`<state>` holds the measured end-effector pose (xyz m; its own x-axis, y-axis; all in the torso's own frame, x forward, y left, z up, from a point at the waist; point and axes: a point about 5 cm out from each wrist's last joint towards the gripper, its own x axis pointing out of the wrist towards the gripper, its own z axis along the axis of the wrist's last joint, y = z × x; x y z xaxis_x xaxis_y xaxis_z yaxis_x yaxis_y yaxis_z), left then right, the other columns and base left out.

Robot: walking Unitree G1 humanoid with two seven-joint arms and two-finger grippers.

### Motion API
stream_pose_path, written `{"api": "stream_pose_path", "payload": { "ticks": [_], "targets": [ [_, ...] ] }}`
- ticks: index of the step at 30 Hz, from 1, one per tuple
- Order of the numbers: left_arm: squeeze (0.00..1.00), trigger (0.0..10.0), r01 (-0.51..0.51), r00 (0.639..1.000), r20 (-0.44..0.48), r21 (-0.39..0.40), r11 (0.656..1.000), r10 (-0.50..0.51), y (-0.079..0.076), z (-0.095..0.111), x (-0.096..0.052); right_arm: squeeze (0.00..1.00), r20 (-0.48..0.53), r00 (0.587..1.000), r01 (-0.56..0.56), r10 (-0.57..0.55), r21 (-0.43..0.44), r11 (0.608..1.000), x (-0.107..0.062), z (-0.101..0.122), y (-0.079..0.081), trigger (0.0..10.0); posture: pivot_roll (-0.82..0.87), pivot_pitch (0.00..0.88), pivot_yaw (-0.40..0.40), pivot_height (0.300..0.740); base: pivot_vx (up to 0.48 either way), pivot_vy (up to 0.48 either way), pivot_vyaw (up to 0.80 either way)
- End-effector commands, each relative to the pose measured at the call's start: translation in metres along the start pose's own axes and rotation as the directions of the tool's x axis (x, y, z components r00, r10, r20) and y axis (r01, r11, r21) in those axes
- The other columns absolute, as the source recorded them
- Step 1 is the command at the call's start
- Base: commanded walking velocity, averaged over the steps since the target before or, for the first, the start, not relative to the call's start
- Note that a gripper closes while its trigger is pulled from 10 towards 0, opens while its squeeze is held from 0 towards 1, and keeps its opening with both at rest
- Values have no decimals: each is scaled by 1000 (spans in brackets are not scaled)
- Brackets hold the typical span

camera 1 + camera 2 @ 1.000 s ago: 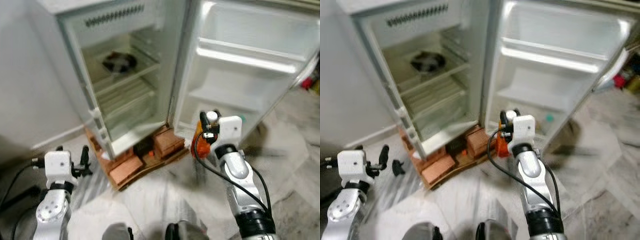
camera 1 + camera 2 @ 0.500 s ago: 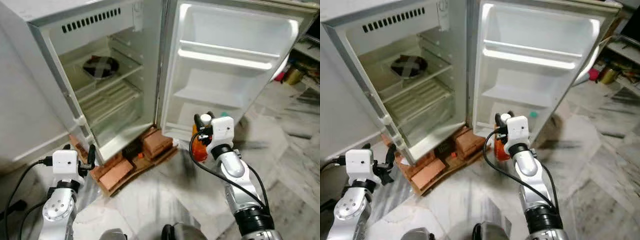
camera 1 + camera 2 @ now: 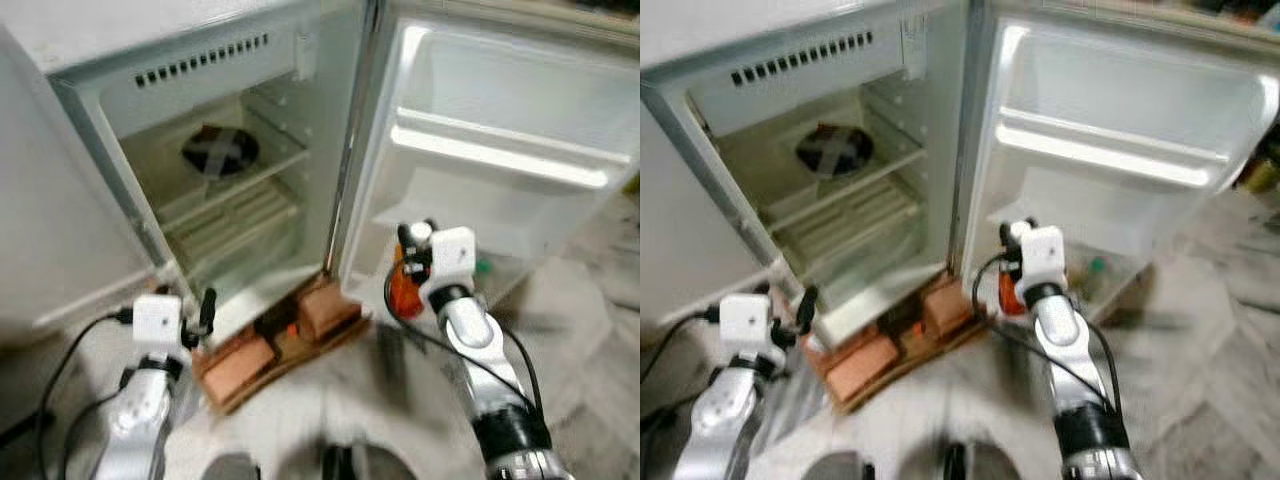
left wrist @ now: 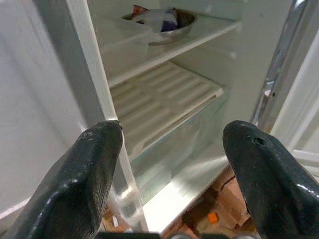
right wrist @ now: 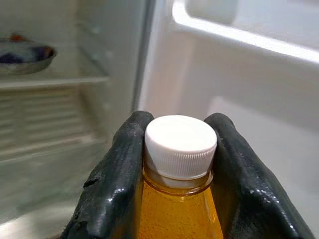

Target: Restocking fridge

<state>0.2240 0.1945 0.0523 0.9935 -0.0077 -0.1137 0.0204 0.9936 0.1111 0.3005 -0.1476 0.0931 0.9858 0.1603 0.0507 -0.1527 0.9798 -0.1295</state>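
The right gripper [image 5: 177, 169], clamped on the white-capped orange bottle [image 5: 178, 209], has closed in on the open fridge [image 3: 200, 120] door shelves [image 3: 500, 150], nearly ready to stock.

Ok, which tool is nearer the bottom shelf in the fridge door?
Right. The right tool, gripping the orange bottle by its neck, is just in front of the door's bottom shelf. The left tool is low by the fridge's left front corner.

The open fridge [image 3: 215, 190] stands on bricks [image 3: 270, 345], a dark bowl [image 3: 220, 152] on its upper shelf; the right gripper [image 3: 412, 252] holds an orange bottle [image 3: 404, 288] near the door's [image 3: 500, 170] lower shelf; the left gripper [image 3: 200, 310] hangs low by the fridge's front edge.
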Motion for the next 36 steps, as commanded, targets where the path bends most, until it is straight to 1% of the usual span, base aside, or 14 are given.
{"api": "stream_pose_path", "payload": {
  "ticks": [1,3,12,15,21,24,26,28,29,30,31,34,35,36],
  "targets": [
    [0,10000,5,1000,-26,2,1000,-4,3,-4,-3,0,29,1000,-8,7,18,1000,4,7,5,10000,102,123,-51,740,0,0,0],
    [0,10000,6,1000,-22,-1,1000,-6,3,-3,-3,0,21,1000,-5,5,14,1000,4,6,5,10000,103,126,-52,740,0,0,0],
    [0,10000,-3,1000,-29,10,1000,3,3,-4,-7,0,18,1000,-17,16,20,1000,4,5,10,10000,123,137,-50,740,0,0,-800],
    [0,10000,1,999,-38,15,1000,-1,5,-5,-8,0,25,1000,-5,4,30,1000,5,6,12,10000,130,135,-32,740,0,0,-475],
    [0,10000,23,999,-43,46,999,-21,8,-5,-6,0,40,999,24,-25,28,999,5,9,8,10000,120,137,-20,740,0,0,0],
    [0,10000,24,999,-38,50,998,-23,8,-4,-4,0,43,999,23,-24,23,999,5,9,6,10000,123,137,-22,740,0,0,0],
    [0,10000,33,999,-37,56,998,-31,6,-4,-2,0,41,999,25,-26,20,999,6,8,6,10000,126,131,-3,740,0,0,0],
    [0,10000,41,999,-37,57,998,-38,4,-4,-1,0,45,998,31,-31,19,999,7,8,5,10000,126,131,-3,740,0,0,0],
    [0,10000,50,998,-36,62,997,-48,3,-4,0,0,48,998,41,-42,19,999,7,9,4,10000,118,125,22,740,0,0,0],
    [0,10000,57,998,-35,66,996,-55,2,-3,0,0,50,998,49,-50,20,999,7,9,4,10000,118,125,22,740,0,0,0],
    [0,10000,79,996,-37,75,994,-76,1,-3,2,0,53,996,75,-77,25,997,6,9,1,10000,105,121,48,740,0,0,0],
    [0,10000,107,994,-42,79,991,-104,-1,-3,6,0,53,992,109,-110,27,994,1,7,-2,10000,85,116,72,740,0,0,0],
    [0,10000,134,991,-42,94,987,-130,-4,-3,11,0,51,990,134,-135,26,991,-5,5,-5,10000,59,113,95,740,0,0,0],
    [0,10000,134,991,-42,94,987,-130,-4,-3,11,0,51,990,134,-135,26,991,-5,5,-5,10000,59,113,95,740,0,0,0]
  ]
}}
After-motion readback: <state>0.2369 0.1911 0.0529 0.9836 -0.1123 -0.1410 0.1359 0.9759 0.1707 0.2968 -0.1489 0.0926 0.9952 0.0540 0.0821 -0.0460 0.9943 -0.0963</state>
